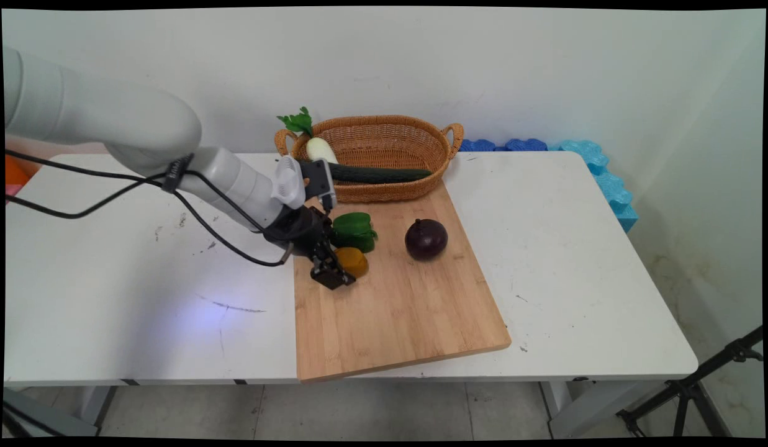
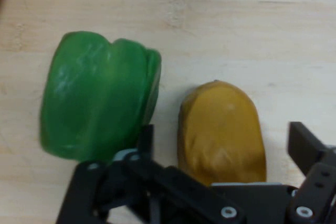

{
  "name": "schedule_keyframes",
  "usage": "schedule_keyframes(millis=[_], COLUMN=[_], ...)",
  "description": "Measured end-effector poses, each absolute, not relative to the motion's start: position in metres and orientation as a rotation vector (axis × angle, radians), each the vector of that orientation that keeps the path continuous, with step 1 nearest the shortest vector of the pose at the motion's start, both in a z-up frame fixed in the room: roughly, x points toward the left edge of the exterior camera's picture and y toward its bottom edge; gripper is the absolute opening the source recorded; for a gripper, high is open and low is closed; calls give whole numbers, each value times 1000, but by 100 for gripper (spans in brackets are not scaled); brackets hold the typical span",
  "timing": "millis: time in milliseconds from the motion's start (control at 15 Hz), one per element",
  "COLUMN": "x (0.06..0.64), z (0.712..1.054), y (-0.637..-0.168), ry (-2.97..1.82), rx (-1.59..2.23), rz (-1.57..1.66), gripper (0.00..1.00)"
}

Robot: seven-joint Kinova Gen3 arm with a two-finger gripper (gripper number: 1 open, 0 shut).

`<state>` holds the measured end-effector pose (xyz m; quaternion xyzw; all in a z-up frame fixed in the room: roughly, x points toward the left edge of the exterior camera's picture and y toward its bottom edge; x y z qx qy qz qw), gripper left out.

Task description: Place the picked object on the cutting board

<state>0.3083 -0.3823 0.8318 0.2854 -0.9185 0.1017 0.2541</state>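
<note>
Main view: white table (image 1: 545,248) before a pale wall, wooden board (image 1: 408,310) mid-frame, basket (image 1: 384,139) with cucumber (image 1: 384,174) at its top | my gripper (image 1: 337,273) low at the board's left, purple onion (image 1: 426,239) clear to the right | Hand view: my jaws wide around the yellow potato (image 2: 220,132), green pepper (image 2: 97,103) just left, bare board above.

Your main view looks down from above the counter's (image 1: 545,248) near side toward the back wall. Your hand view sits on the tool (image 2: 223,145), close above the cutting board (image 1: 408,310). Both views share the yellow vegetable (image 1: 352,261) and the green pepper (image 1: 354,231) beside it.
</note>
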Motion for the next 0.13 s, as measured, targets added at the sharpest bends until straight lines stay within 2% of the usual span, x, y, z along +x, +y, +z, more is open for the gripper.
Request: schedule_keyframes(millis=[133], x=[306], z=[828], y=[-384], ry=[-2494], rx=[779], rz=[276], gripper=[100])
